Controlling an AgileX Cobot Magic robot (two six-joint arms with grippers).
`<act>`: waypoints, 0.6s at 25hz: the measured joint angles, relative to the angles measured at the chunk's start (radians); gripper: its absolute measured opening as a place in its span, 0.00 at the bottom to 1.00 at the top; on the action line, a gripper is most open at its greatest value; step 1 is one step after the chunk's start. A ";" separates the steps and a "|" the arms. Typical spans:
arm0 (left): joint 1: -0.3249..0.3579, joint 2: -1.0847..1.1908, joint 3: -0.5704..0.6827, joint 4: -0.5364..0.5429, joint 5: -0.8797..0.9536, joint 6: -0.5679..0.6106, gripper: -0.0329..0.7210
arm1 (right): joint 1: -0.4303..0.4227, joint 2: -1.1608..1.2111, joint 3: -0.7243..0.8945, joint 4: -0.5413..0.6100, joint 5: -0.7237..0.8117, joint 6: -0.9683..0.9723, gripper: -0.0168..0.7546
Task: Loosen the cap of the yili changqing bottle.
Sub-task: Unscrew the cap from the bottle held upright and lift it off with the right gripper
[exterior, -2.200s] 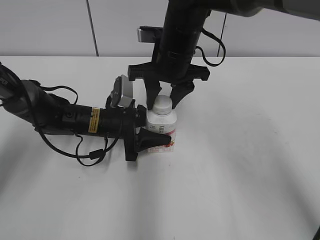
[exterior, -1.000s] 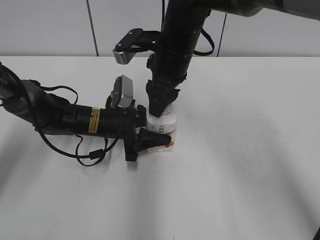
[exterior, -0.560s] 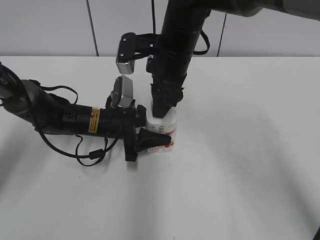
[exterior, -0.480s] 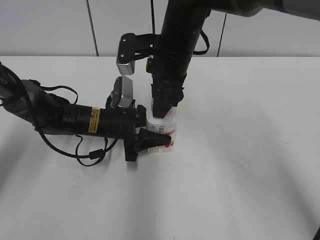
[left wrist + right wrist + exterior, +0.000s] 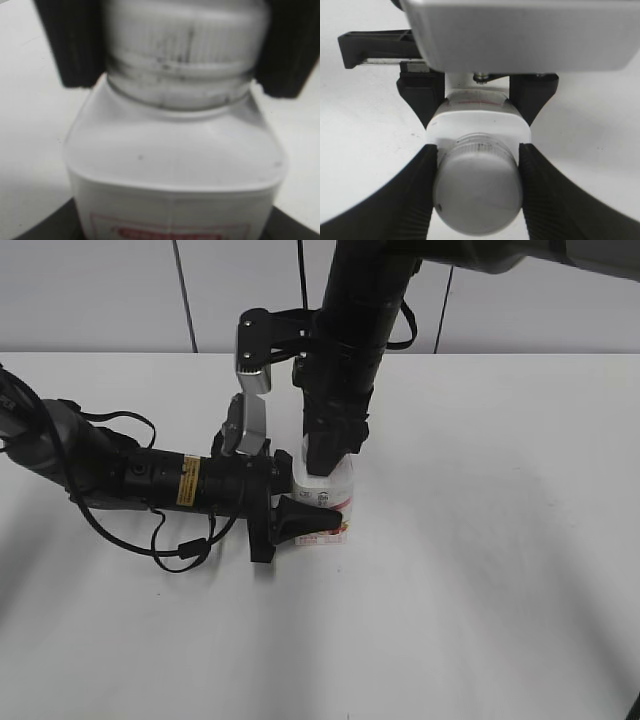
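Observation:
The yili changqing bottle (image 5: 335, 502) stands upright on the white table, white with a pink-red label. It fills the left wrist view (image 5: 175, 170) and shows from above in the right wrist view (image 5: 477, 122). My left gripper (image 5: 300, 502) is shut on the bottle's body from the left side; its dark fingers show at the bottom corners of the left wrist view (image 5: 172, 235). My right gripper (image 5: 326, 455) comes straight down and is shut on the white ribbed cap (image 5: 477, 197), one black finger on each side (image 5: 477, 192). The cap and those fingers also show in the left wrist view (image 5: 182, 45).
The white table (image 5: 480, 570) spreads all round, with a pale wall behind. The left arm (image 5: 120, 475) lies low across the table with loose black cables. The right arm's silver wrist camera block (image 5: 252, 360) hangs just above the left arm's camera.
The right wrist has turned about the upright axis with its fingers on the cap; its camera block swung from behind the arm round to the left. The bottle and left arm stayed put.

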 joint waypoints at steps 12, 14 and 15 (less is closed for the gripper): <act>0.000 0.000 0.000 0.000 0.000 0.000 0.54 | 0.000 0.000 0.000 0.002 0.000 0.000 0.53; 0.000 0.000 0.000 0.000 0.000 0.000 0.54 | 0.000 0.000 0.000 0.002 0.000 0.002 0.53; 0.000 0.000 0.000 0.000 0.000 0.000 0.54 | 0.000 0.000 0.000 0.002 0.000 0.002 0.54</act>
